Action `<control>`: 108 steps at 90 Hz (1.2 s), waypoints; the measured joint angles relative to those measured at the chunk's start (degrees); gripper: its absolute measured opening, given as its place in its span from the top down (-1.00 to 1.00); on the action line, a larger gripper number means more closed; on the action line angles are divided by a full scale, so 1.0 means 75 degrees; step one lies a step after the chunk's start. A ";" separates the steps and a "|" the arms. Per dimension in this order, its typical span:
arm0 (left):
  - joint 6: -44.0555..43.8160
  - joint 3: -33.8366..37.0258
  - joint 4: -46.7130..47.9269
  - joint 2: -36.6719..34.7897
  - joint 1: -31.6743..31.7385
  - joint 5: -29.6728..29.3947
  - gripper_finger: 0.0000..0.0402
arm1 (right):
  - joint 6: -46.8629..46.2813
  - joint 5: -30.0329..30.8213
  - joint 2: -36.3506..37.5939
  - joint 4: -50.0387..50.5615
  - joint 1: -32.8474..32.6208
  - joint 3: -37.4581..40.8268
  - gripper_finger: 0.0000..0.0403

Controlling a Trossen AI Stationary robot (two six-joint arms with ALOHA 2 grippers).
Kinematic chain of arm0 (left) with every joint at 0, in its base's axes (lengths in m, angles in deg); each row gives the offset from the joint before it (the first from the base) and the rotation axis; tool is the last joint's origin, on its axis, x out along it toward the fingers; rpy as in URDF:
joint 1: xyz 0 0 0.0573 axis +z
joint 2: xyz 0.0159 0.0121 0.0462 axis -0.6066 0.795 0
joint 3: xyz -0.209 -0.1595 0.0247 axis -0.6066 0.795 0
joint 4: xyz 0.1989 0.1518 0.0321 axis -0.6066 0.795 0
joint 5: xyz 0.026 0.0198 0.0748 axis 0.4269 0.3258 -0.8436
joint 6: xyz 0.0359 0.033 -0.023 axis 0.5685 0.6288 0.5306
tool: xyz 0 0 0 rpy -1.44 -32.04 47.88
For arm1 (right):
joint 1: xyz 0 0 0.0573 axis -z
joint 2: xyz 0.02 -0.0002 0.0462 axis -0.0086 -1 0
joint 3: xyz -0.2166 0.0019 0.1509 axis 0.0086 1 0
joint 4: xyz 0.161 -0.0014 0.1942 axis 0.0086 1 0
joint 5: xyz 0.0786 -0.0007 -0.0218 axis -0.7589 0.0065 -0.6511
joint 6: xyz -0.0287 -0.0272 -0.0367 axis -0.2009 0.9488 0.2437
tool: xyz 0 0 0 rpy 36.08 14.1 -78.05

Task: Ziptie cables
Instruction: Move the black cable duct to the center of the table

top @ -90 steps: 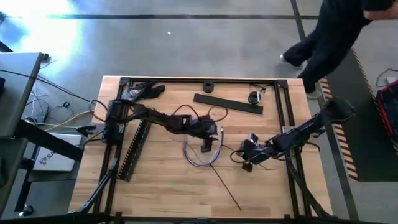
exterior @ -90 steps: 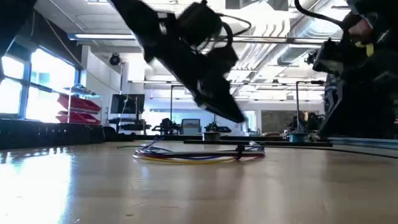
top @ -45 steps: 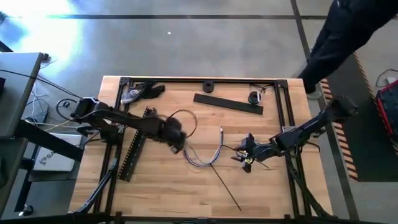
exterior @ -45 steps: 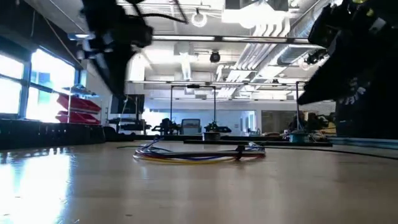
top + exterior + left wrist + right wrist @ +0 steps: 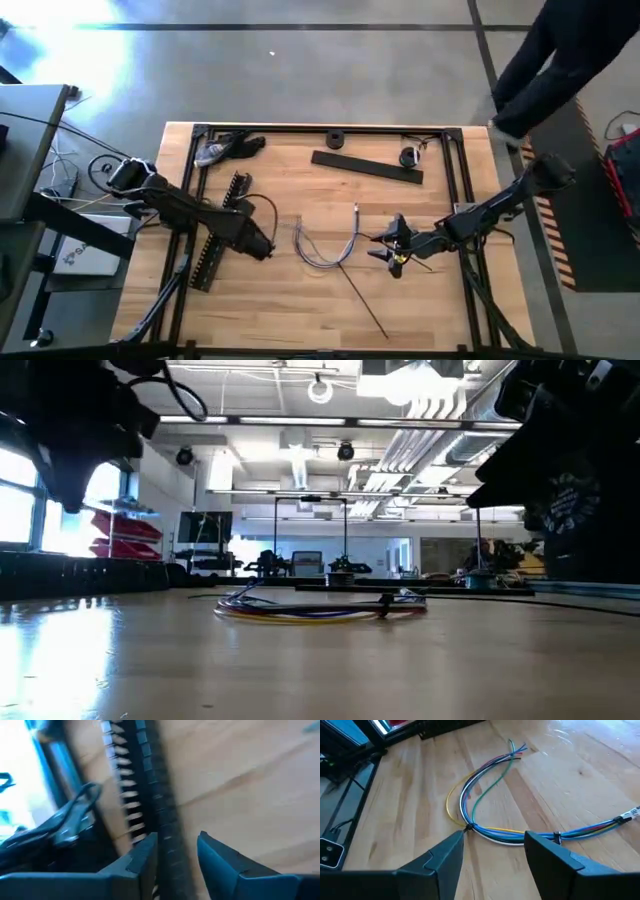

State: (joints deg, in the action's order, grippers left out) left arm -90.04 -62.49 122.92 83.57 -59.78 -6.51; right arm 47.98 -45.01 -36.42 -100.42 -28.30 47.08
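Observation:
The cables [image 5: 325, 245] are a thin bundle of coloured wires lying in a U-shaped curve on the wooden table, also seen in the right wrist view [image 5: 485, 795] and the low view [image 5: 320, 610]. Small black ties [image 5: 468, 826] bind the bundle at two places. My right gripper [image 5: 385, 250] [image 5: 493, 840] stands open just right of the bundle, fingers pointing at it and touching nothing. My left gripper [image 5: 262, 245] [image 5: 177, 842] is open, raised above the table left of the cables, over a black slotted strip [image 5: 150, 795].
A long black slotted strip [image 5: 215, 240] lies at the left beside the frame rail. A flat black bar [image 5: 365, 165] and two small round black parts [image 5: 335, 138] lie at the back. A thin black zip tie [image 5: 362, 300] lies near the front. A person [image 5: 560, 60] walks past, back right.
My left gripper has pulled away from the cables and swung toward the table's left edge, ending over the slotted strip. My right gripper has edged a little left toward the cables. The cables have stayed where they were.

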 joint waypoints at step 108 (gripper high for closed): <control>0.6744 0.1644 -0.6757 0.0005 0.1752 -0.0361 0.99 | -0.0205 0.0410 -0.0002 -0.0061 0.0002 0.0000 0.03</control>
State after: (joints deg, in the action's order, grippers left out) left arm -39.46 -50.16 72.25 83.61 -46.64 -9.22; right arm 46.44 -41.94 -36.43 -100.88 -28.28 47.08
